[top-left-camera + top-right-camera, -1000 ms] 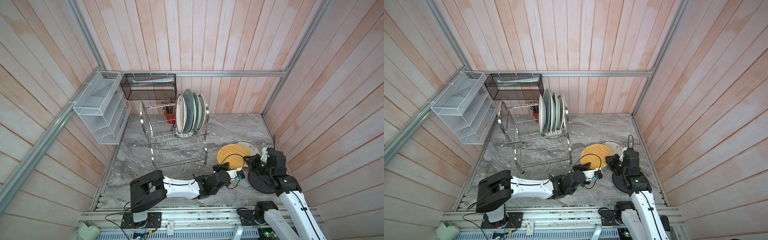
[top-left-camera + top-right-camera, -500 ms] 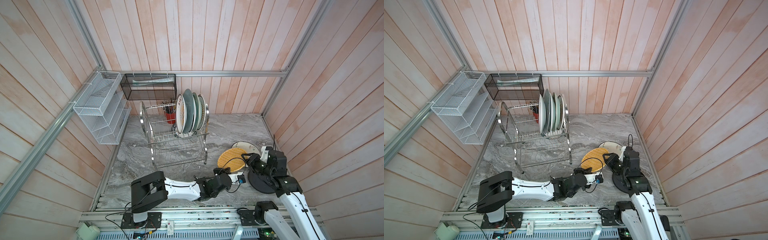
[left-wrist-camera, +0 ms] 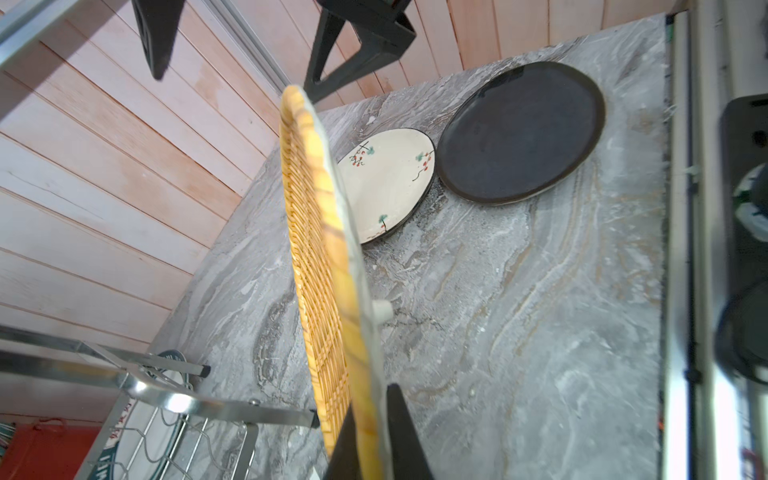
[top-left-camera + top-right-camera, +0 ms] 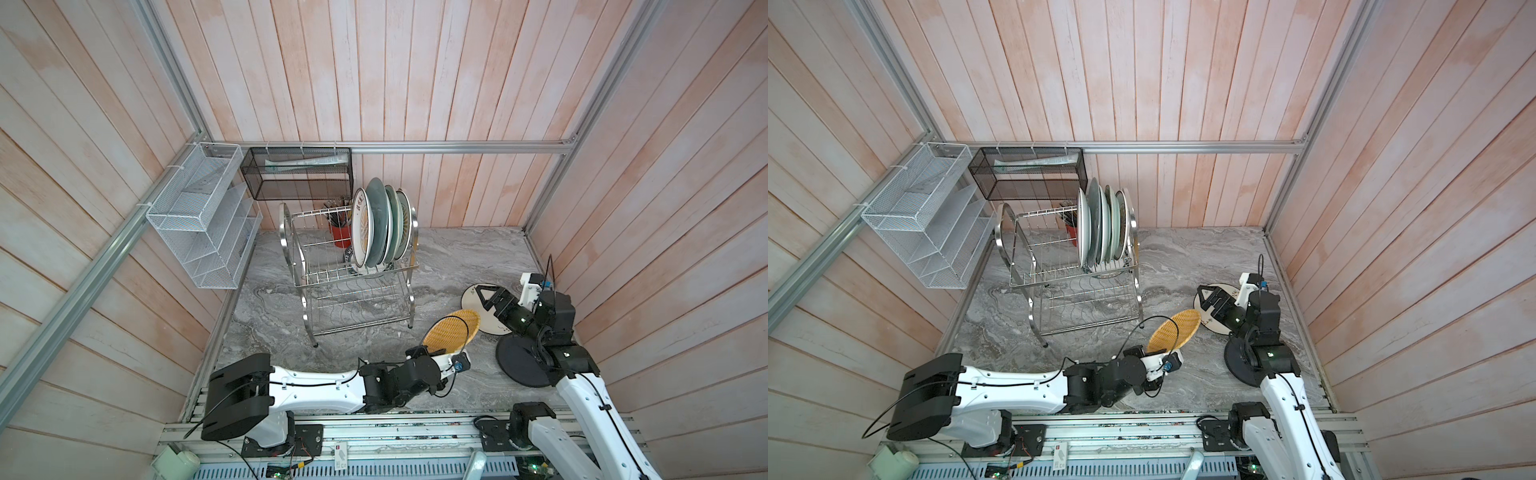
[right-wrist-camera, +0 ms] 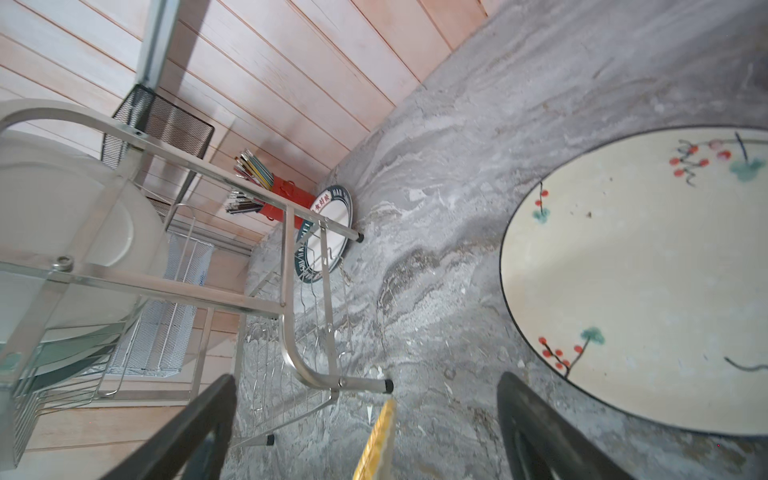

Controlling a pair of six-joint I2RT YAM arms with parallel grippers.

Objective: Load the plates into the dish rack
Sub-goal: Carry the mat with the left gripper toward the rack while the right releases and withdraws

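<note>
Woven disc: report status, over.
Left gripper shut on woven disc, held tilted. Right gripper open, empty, by cream floral plate. Nothing between disc and dish rack.

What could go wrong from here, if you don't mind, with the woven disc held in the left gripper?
The left gripper pinches the yellow woven disc only at its rim, so it may pivot or slip. The open right gripper sits close by the disc's far edge and could clip it. The standing plates crowd one end of the dish rack; the disc might knock them.
</note>
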